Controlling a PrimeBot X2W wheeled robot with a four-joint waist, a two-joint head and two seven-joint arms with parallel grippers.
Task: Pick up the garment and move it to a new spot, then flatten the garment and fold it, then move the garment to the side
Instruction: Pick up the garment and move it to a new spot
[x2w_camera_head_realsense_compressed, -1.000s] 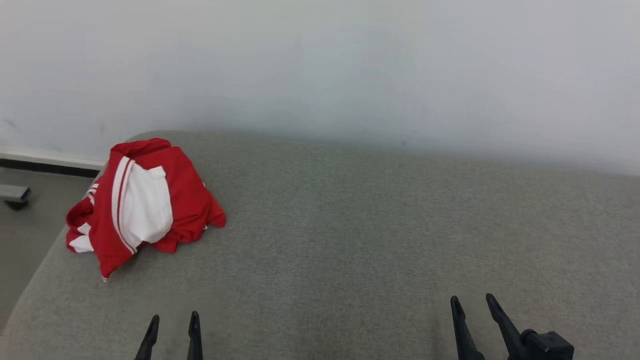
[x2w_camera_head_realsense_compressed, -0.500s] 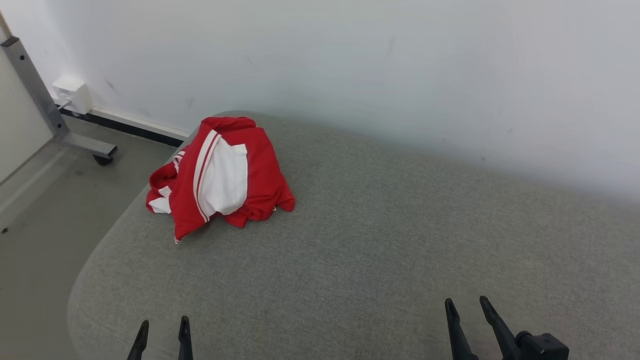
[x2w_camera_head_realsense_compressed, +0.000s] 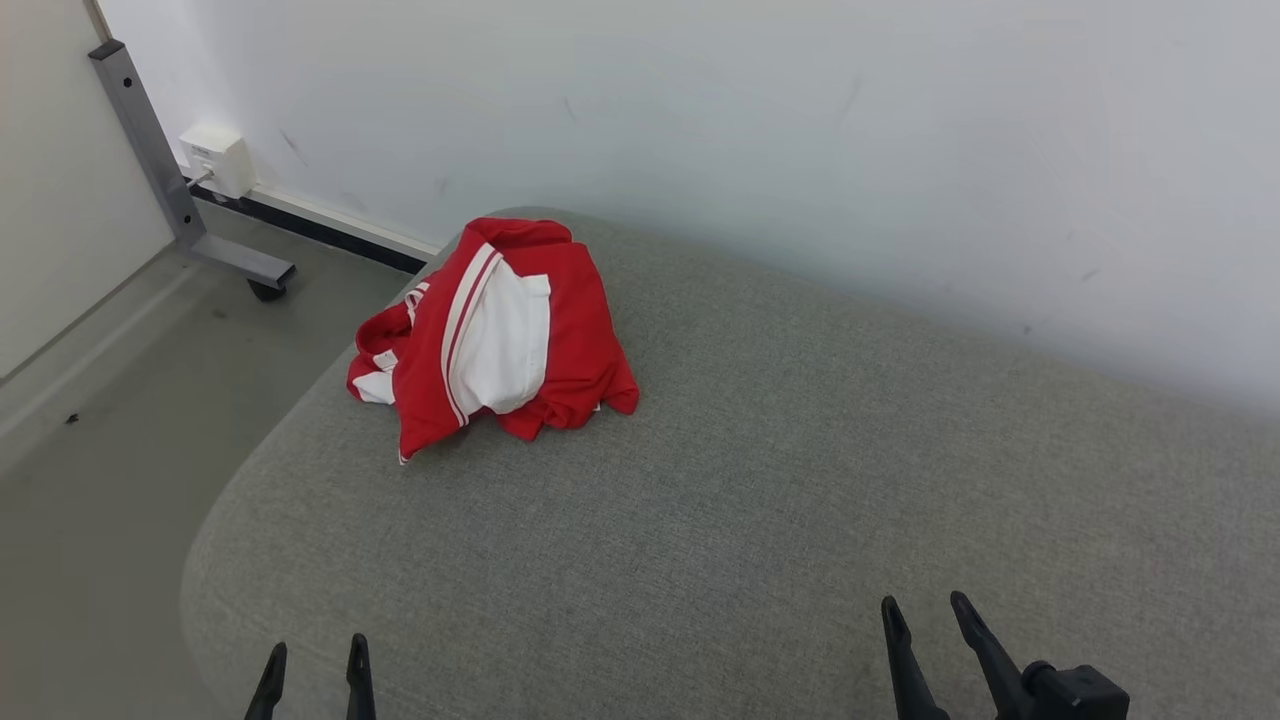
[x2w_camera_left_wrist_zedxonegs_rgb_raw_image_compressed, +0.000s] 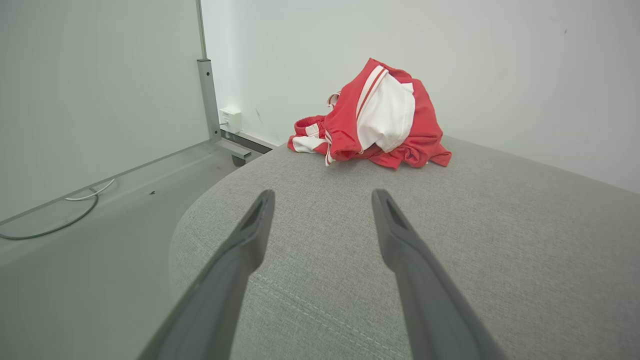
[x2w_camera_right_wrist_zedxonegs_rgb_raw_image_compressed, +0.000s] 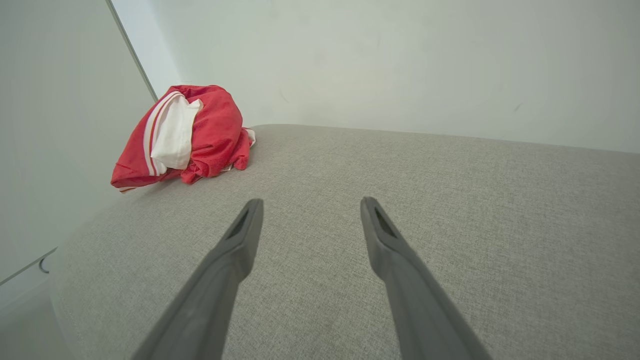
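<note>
On the grey cushion (x2w_camera_head_realsense_compressed: 760, 500), toward eleven o'clock from the grippers and near its rounded far-left corner: found the garment (x2w_camera_head_realsense_compressed: 500, 335), red and white, heaped and crumpled, untouched. Recorded left gripper (x2w_camera_head_realsense_compressed: 315, 645) at seven o'clock of the head view, fingers fully parted, holding nothing; right gripper (x2w_camera_head_realsense_compressed: 924, 600) at five o'clock, likewise spread and empty. Judged the pickup not yet begun, and best done by reaching with the left, nearer arm, pinching a raised top fold rather than the flat hem, and lifting clear before carrying toward the open middle, away from the edge.
</note>
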